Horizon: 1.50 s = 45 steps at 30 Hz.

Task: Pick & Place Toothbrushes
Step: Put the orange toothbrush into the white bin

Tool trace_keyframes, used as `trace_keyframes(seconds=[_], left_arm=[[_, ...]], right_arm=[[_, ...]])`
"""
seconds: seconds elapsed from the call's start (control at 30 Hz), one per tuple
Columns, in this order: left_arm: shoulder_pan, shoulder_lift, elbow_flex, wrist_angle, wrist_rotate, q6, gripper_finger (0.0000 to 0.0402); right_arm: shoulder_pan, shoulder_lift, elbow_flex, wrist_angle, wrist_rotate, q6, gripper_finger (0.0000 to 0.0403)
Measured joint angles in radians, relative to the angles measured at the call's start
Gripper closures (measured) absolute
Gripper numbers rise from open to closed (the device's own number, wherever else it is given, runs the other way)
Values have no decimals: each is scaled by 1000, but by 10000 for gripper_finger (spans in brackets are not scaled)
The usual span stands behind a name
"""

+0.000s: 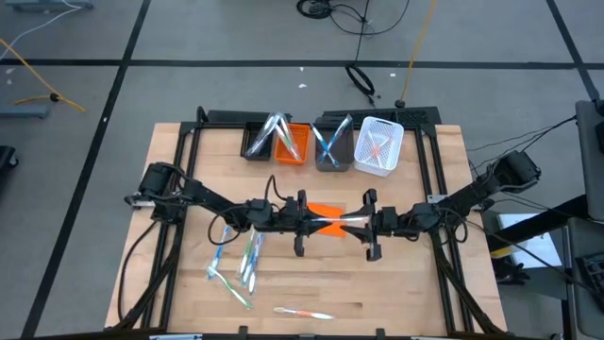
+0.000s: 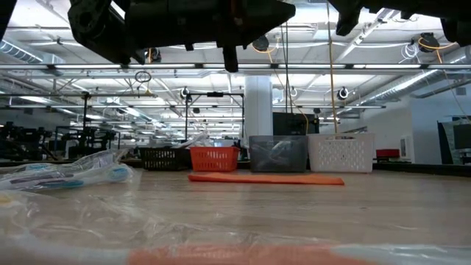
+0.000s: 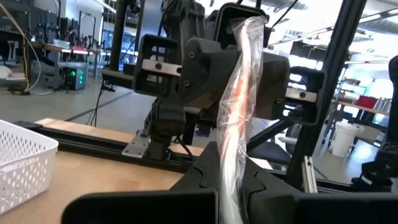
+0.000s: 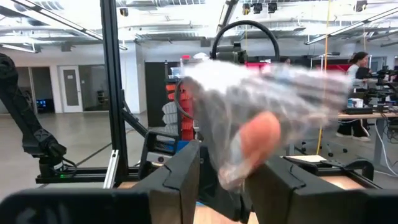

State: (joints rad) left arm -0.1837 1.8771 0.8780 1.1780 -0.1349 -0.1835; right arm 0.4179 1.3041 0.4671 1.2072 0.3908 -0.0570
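Over the middle of the table (image 1: 406, 283), seen from above, the left claw (image 1: 311, 224) and the right claw (image 1: 359, 224) point tip to tip, with one wrapped toothbrush (image 1: 335, 224) bridging the gap between them. An orange sheet (image 1: 326, 210) lies directly beneath both claws. Beyond them, at the far edge, stand a black bin (image 1: 260, 140), an orange bin (image 1: 293, 144), a grey bin (image 1: 332, 146) and a white bin (image 1: 379, 145), each with toothbrushes in it. Loose toothbrushes (image 1: 236, 260) lie scattered on the near side of the left claw, and a single toothbrush (image 1: 302, 313) lies nearer the front edge, well apart from both claws.

At table height, the arms show only as dark shapes overhead. Under them the orange sheet (image 2: 265, 179) lies flat, the four bins line up behind it, and some wrapped brushes (image 2: 73, 173) rest off to one side.

From the left wrist, the left claw's fingers (image 3: 202, 177) are pressed fully together on the wrapped toothbrush (image 3: 239, 106), which runs straight out from the tips to the right arm's claw facing it. The white bin (image 3: 25, 162) sits off to the side.

From the right wrist, the right claw's fingers (image 4: 180, 180) stand slightly apart, not yet closed on the crinkled wrapper end of the same toothbrush (image 4: 249, 143), its orange showing through the plastic. A person (image 4: 360, 62) is far back in the room.
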Motion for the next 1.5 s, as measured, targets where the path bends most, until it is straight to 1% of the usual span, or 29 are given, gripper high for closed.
trace_keyframes(seconds=[0.07, 0.13, 0.23, 0.27, 0.43, 0.6, 0.73, 0.9, 1.03, 1.1, 1.23, 1.33, 1.4, 1.5], left_arm=[[0, 0, 0, -1, 0, -3, 402], [0, 0, 0, -1, 0, -2, 402], [-1, 0, 0, -1, 3, -3, 400], [-2, 0, 0, -1, 1, -6, 399], [0, 0, -1, -1, -7, -29, 387], [0, 0, -1, -1, -30, -14, 364], [0, 0, -1, -1, -31, 32, 314], [0, 0, -1, -1, -34, 24, 226], [0, -22, -2, -25, -21, 24, 163], [0, -50, -2, -85, -22, 24, 141], [6, -141, -2, -295, -40, 24, 116], [6, -217, -2, -471, -50, 7, 111], [6, -257, -2, -579, -52, -12, 110], [2, -300, -2, -679, -51, -39, 110]], right_arm=[[0, 0, 0, 1, 0, 0, 303], [0, 0, 0, 0, 1, -1, 323], [-1, 0, 0, -1, 7, -19, 374], [-1, -1, 0, -2, 10, -27, 383], [-1, -1, 1, -12, 50, -40, 384], [-1, -1, 1, -23, 52, -37, 384], [2, -1, 1, -34, 52, -33, 384], [3, -1, 1, -55, 51, -11, 384], [3, -21, 1, -119, 64, 17, 384], [3, -44, 1, -152, 80, 28, 384], [3, -105, 1, -245, 92, 50, 384], [2, -164, 1, -339, 147, 70, 384], [-5, -203, 1, -398, 162, 88, 384], [-17, -261, 1, -462, 184, 107, 384]])
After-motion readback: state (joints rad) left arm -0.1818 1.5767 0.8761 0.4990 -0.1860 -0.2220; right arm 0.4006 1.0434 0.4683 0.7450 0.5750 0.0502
